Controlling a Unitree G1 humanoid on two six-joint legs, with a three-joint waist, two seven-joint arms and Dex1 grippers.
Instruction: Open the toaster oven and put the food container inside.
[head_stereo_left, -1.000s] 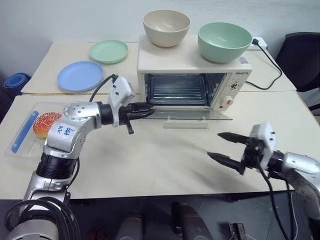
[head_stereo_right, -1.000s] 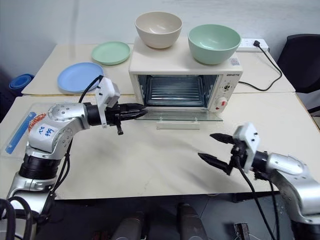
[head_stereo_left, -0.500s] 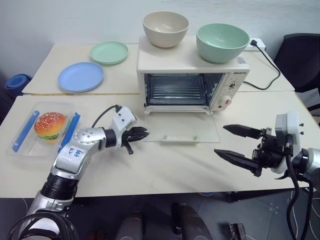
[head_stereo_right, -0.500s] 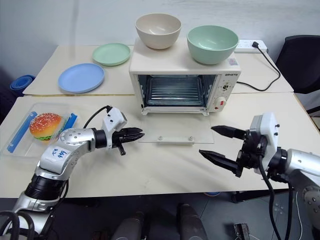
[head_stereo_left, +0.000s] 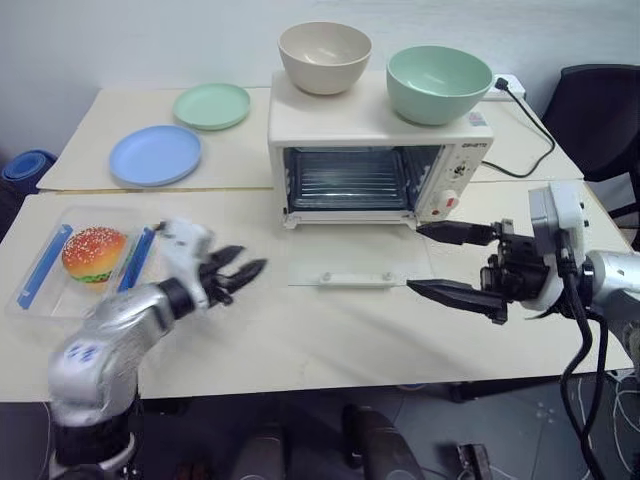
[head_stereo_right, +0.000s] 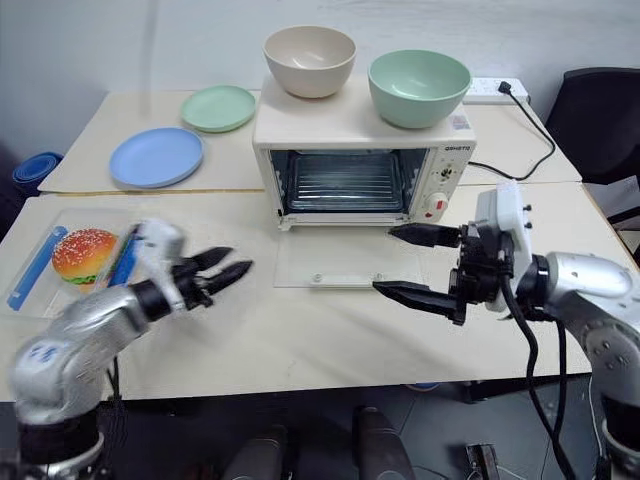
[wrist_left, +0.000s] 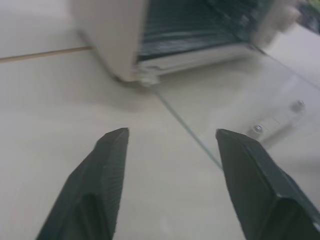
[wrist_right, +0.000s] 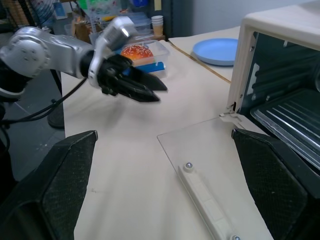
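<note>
Black fingers (wrist_left: 112, 165) of the left gripper (head_stereo_left: 237, 277) stand spread apart with nothing between them, hovering over the bare beige counter (head_stereo_left: 330, 335) and pointing toward the near left corner of the oven door. The right gripper (head_stereo_left: 440, 262) also has its two fingers wide apart and empty; it points across the counter toward the robot's left, one fingertip near the oven's lower right front corner, the other above the right edge of the lowered door.

The toaster oven (head_stereo_left: 375, 150) sits at the back of the counter with its glass door (head_stereo_left: 355, 262) dropped flat onto the surface, white bar handle (head_stereo_left: 356, 281) at the near edge, and the wire rack (head_stereo_left: 349, 178) visible inside the empty cavity. A cream bowl (head_stereo_left: 324, 56) and a green bowl (head_stereo_left: 439, 83) rest on its top.

The food container (head_stereo_left: 85, 262) lies on the counter at the robot's far left, just beside the left arm and well apart from the oven, a toy burger (head_stereo_left: 92, 252) showing through it between the blue clips. A blue plate (head_stereo_left: 155, 154) and a green plate (head_stereo_left: 211, 105) lie behind it.
</note>
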